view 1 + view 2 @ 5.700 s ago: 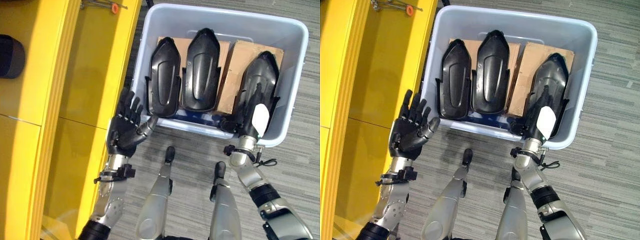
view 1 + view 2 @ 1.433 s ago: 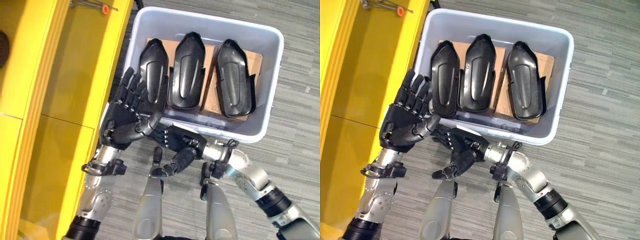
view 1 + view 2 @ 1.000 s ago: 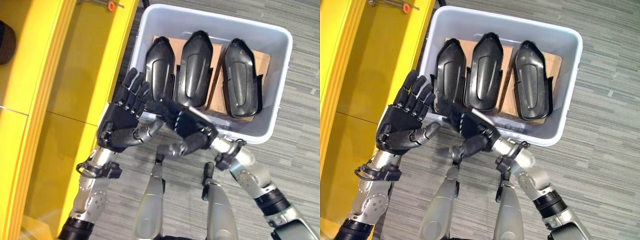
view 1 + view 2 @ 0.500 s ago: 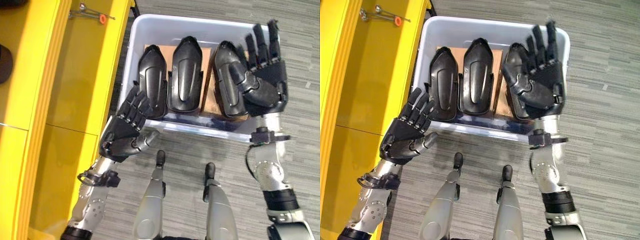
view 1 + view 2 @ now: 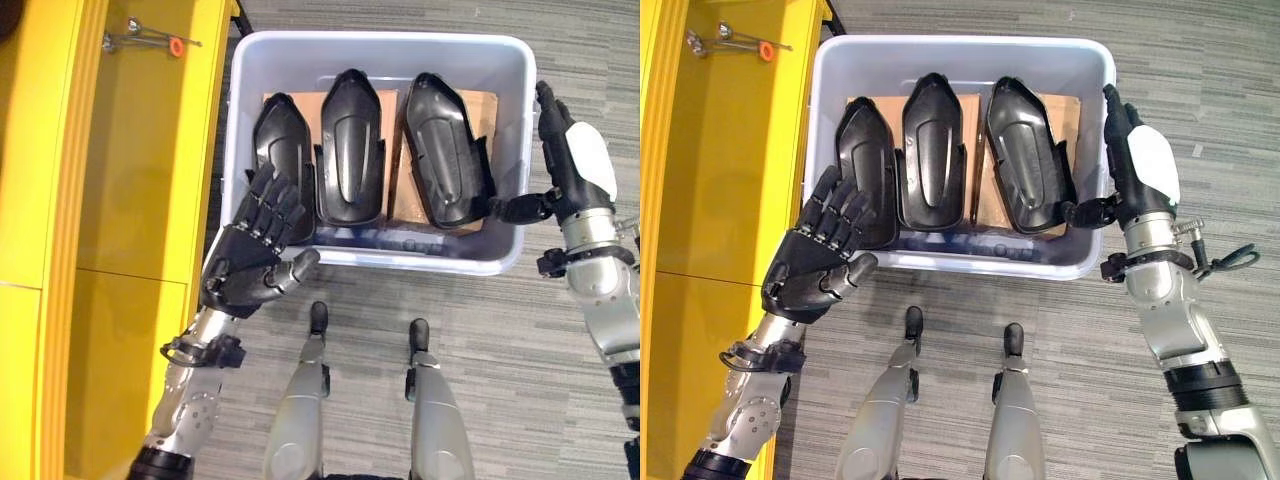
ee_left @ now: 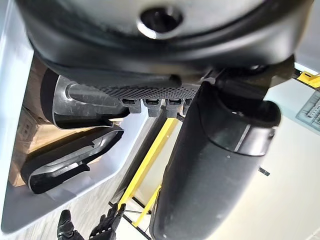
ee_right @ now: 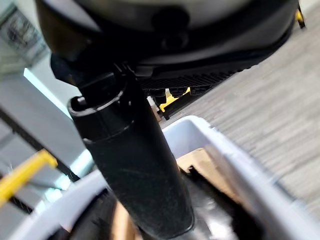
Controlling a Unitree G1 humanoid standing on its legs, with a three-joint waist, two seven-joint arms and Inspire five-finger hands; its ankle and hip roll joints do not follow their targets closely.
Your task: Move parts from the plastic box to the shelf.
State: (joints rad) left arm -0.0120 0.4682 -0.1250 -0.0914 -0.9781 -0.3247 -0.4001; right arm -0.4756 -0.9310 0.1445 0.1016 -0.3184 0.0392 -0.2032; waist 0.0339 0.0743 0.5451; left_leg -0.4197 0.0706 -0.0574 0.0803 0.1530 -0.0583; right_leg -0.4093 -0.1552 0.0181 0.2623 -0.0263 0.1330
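Since half a second ago the right hand [image 5: 1137, 165] has swung out to the right wall of the plastic box [image 5: 377, 45], fingers straight, thumb reaching inward toward the rightmost part. No legible writing shows. The yellow shelf [image 5: 120, 200] stands left of the box. Three black parts [image 5: 348, 145] lie side by side inside on cardboard [image 5: 488, 105], long axes running near-to-far, tapered ends away. The left hand [image 5: 245, 265] hovers open-fingered at the box's near left corner, holding nothing.
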